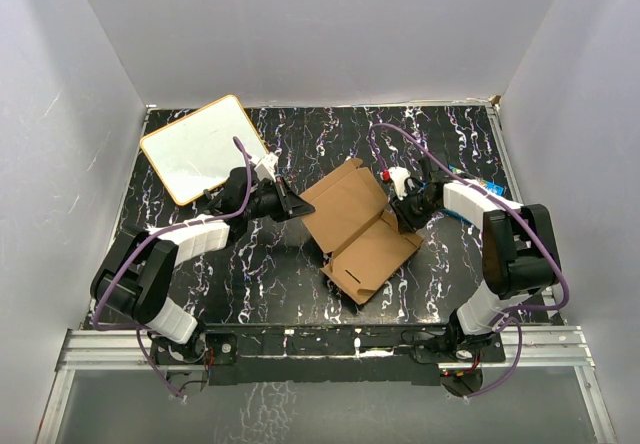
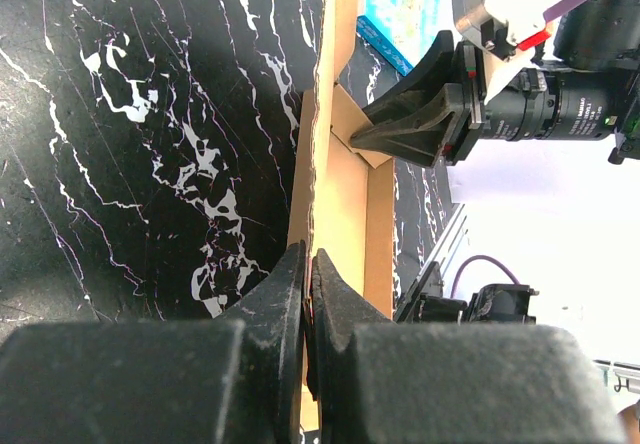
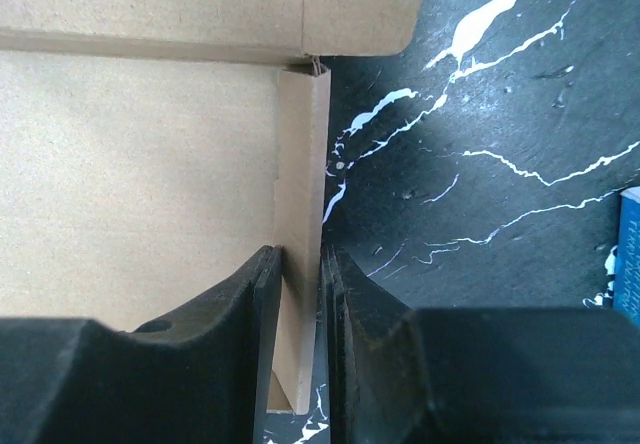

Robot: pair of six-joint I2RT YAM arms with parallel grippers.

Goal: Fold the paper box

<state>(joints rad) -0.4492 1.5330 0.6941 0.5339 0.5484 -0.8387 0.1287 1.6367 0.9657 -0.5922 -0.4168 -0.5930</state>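
The paper box [image 1: 360,229] is a plain brown cardboard blank lying partly folded in the middle of the black marbled table. My left gripper [image 1: 293,207] is shut on its thin left edge; in the left wrist view the jaws [image 2: 308,256] pinch the cardboard [image 2: 345,194] edge-on. My right gripper [image 1: 406,210] is at the box's right side. In the right wrist view its fingers [image 3: 300,254] close on a narrow raised side flap [image 3: 303,164], with the box's flat panel [image 3: 130,184] to the left. The right gripper [image 2: 420,124] also shows in the left wrist view.
A white board with an orange rim [image 1: 205,149] lies at the back left, behind my left arm. A blue printed box [image 1: 480,186] lies at the right near my right arm; it also shows in the left wrist view [image 2: 400,9] and in the right wrist view [image 3: 628,254].
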